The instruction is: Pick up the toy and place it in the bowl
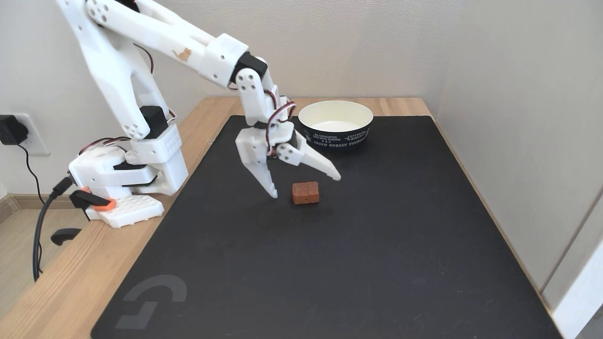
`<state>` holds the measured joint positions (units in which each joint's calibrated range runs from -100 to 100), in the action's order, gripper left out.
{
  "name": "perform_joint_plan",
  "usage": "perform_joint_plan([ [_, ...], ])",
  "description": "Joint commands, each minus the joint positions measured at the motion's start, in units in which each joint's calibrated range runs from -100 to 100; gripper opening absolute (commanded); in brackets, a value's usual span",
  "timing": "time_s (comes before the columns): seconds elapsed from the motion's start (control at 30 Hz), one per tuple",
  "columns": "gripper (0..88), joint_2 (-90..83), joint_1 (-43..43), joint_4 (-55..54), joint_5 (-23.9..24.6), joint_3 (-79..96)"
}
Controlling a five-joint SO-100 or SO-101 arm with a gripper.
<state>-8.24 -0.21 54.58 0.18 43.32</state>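
Observation:
The toy [305, 193], a small reddish-brown rough brick-like block, lies on the black mat [330, 254] near its middle. My white gripper [306, 187] hangs open just over it, one fingertip down at the block's left and the other spread out above its right. Nothing is gripped between the fingers. The bowl [335, 123], cream inside and navy outside with white lettering, stands at the mat's far edge, behind and to the right of the gripper, and looks empty.
The arm's white base [127, 179] is clamped at the wooden table's [61, 282] left side, with cables running off to a wall socket [19, 134]. A wall closes in the right side.

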Motion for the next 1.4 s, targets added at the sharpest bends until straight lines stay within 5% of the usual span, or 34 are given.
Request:
perform_joint_plan([
  [0.0, 48.6, 2.9, 0.8, -0.5, -0.4, -3.8],
  [0.53, 48.2, 10.4, 0.9, -0.6, -0.3, -8.8],
  [0.9, 4.1, 10.4, 0.8, 0.0, -0.1, -8.8],
  [1.2, 2.5, 7.0, 1.0, -0.5, 0.0, -11.5],
  [1.37, 2.4, -8.8, 5.5, -7.3, 2.5, -11.9],
])
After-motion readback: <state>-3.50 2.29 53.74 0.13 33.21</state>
